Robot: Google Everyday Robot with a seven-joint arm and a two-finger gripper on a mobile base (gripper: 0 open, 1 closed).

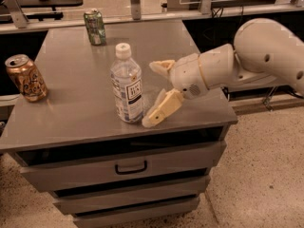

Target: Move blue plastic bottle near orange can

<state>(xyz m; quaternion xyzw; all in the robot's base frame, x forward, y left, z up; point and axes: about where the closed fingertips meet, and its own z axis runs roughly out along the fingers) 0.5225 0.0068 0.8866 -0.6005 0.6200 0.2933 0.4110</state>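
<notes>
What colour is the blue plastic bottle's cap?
White cap, clearest in the camera view; the open gripper sits beside the blue plastic bottle.

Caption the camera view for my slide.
Open gripper beside blue plastic bottle on gray cabinet; orange can at left edge.

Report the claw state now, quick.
Claw: open and holding nothing, its fingers spread just to the right of the blue plastic bottle, over the tabletop.

Cabinet top (71, 115) holds bottle (127, 87), orange can (26, 78), green can (95, 27) (gripper (150, 94) beside bottle).
</notes>
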